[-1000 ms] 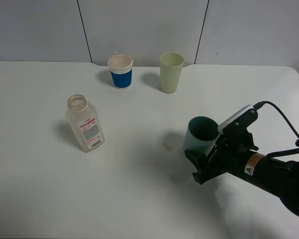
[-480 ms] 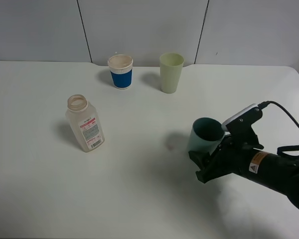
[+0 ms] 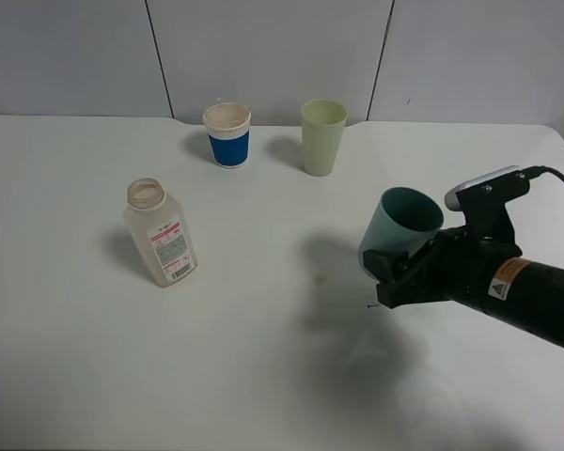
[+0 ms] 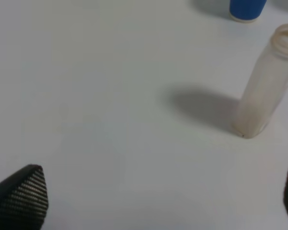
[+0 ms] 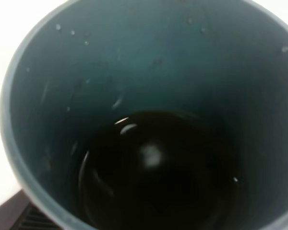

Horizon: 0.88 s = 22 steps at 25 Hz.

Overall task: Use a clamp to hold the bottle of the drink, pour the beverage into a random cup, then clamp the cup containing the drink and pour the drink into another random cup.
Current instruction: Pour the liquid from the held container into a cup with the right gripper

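Note:
My right clamp (image 3: pixel 391 275) is shut on the dull teal cup (image 3: pixel 401 228) and holds it lifted off the table, leaning a little to the right. The right wrist view looks straight into this cup (image 5: pixel 134 57); dark brown beverage (image 5: pixel 158 184) pools at its bottom. The translucent bottle (image 3: pixel 160 233) with its red-and-white label stands uncapped at the left, apart from both arms. It shows again in the left wrist view as the bottle (image 4: pixel 266 98), ahead of my open left gripper (image 4: pixel 158 191), whose fingertips (image 4: pixel 24 191) are spread wide. The pale yellow-green tumbler (image 3: pixel 322 137) stands upright at the back.
A blue-banded white paper cup (image 3: pixel 228 134) stands at the back, left of the tumbler. The white table (image 3: pixel 263 376) meets a grey panelled wall behind. The cup's shadow (image 3: pixel 343 291) lies on the table below and left of the lifted cup.
My right arm has raised the teal cup off the table and carried it slightly to the right. The bottle, the tumbler and the paper cup have not moved.

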Motion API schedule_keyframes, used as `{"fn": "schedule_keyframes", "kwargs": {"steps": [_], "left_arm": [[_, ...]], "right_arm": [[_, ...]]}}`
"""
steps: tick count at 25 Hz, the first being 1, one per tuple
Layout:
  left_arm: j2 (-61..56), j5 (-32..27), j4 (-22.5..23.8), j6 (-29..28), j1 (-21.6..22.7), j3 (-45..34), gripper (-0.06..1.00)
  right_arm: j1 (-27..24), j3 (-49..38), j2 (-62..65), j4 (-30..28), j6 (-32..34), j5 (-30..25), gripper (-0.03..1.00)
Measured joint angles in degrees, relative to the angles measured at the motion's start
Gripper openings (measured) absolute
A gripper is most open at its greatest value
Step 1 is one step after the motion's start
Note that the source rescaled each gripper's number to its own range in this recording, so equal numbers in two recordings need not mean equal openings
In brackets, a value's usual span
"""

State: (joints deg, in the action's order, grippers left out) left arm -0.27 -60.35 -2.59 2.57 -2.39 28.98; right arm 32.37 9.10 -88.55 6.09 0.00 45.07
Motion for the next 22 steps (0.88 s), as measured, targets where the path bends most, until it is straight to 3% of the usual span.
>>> {"fn": "schedule_keyframes", "kwargs": {"steps": [2, 4, 5, 10, 14, 15, 19, 20, 22], "left_arm": [[0.0, 0.0, 0.0, 0.0, 0.0, 0.0, 1.0], [0.0, 0.0, 0.0, 0.0, 0.0, 0.0, 1.0], [0.0, 0.0, 0.0, 0.0, 0.0, 0.0, 1.0], [0.0, 0.0, 0.0, 0.0, 0.0, 0.0, 1.0], [0.0, 0.0, 0.0, 0.0, 0.0, 0.0, 1.0], [0.0, 0.0, 0.0, 0.0, 0.0, 0.0, 1.0], [0.0, 0.0, 0.0, 0.0, 0.0, 0.0, 1.0], [0.0, 0.0, 0.0, 0.0, 0.0, 0.0, 1.0], [0.0, 0.0, 0.0, 0.0, 0.0, 0.0, 1.0]], "right_arm": [[0.0, 1.9, 1.8, -0.7, 0.8, -4.4, 0.03], [0.0, 6.3, 2.9, -2.9, 1.7, -12.5, 0.03], [0.0, 6.3, 2.9, -2.9, 1.7, -12.5, 0.03], [-0.1, 14.2, 3.0, -9.0, 5.2, -23.4, 0.03], [-2.8, 20.8, 3.0, -20.0, 16.3, -28.8, 0.03], [-2.8, 20.8, 3.0, -20.0, 16.3, -28.8, 0.03], [-5.4, 25.5, 3.0, -34.8, 30.6, -35.0, 0.03], [-6.4, 27.5, 3.1, -45.7, 40.0, -38.8, 0.03], [-6.8, 29.5, 3.2, -56.3, 50.1, -43.7, 0.03]]}}
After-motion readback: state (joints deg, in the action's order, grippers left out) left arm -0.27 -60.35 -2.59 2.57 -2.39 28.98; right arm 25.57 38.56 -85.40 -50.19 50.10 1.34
